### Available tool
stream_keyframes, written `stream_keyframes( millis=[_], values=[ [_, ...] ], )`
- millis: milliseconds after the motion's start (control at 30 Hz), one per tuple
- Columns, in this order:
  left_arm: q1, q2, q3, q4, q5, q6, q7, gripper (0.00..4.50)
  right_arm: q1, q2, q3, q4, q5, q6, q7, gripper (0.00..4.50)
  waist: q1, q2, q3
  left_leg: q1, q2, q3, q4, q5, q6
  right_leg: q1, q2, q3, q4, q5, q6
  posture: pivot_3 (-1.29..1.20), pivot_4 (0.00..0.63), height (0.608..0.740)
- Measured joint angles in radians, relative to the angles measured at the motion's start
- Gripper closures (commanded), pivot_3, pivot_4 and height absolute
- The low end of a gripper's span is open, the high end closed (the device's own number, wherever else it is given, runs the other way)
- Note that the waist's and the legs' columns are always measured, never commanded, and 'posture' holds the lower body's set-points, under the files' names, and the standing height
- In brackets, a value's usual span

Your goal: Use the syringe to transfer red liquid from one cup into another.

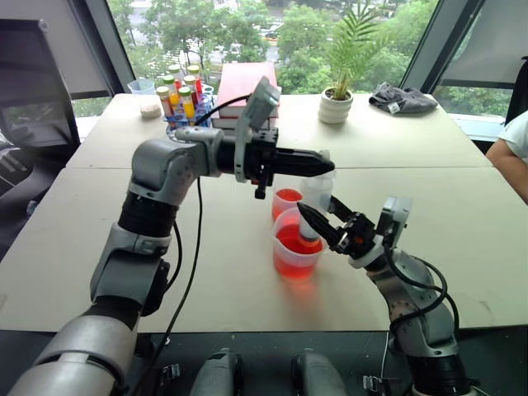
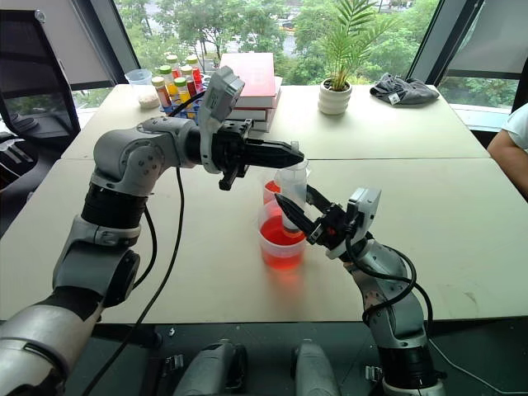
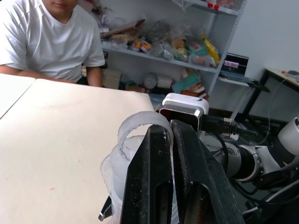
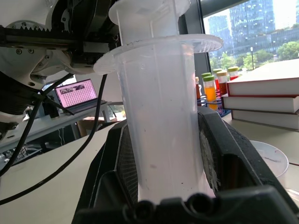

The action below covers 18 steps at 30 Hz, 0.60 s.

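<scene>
Left eye view, nearest first: right gripper [image 1: 316,226] reaching up and to the left from the near edge of the counter [image 1: 74,256], forearm bent at the elbow, jaws clamped tight around the barrel of the syringe [image 1: 312,216]. Syringe upright, long axis vertical, tip down inside the larger cup [image 1: 297,246], plunger end up. Larger cup standing on the counter, holding red liquid [image 1: 295,257] in its lower part. Just behind it, touching or nearly so, the smaller cup [image 1: 285,202], also showing red inside. Above both, left gripper [image 1: 322,162] held level and pointing to the right, upper arm raised, elbow out to the left, jaws pressed together at the plunger top; in the left wrist view the white plunger ring sits against the black fingers [image 3: 156,177], whether pinched or only touched cannot be told. Farther back, a rack of small coloured bottles [image 1: 183,95], a stack of books [image 1: 243,91], a potted plant [image 1: 340,91] and a grey cloth [image 1: 403,100]. At the right edge, a person's arm [image 1: 510,161].
</scene>
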Motion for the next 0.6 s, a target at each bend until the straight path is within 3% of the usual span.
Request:
stream_keyframes(
  millis=[600],
  values=[
    [-0.022, 0.005, 0.000, 0.027, -0.003, -0.027, -0.007, 4.43, 0.002, -0.012, -0.001, 0.000, 0.003, 0.003, 0.000, 3.06, 0.000, 0.000, 0.000, 0.000, 0.000, 0.000, 0.000, 0.000, 0.000, 0.000, 0.000, 0.000, 0.000, 0.000, 0.000, 0.00, 0.150, 0.740]
  ],
)
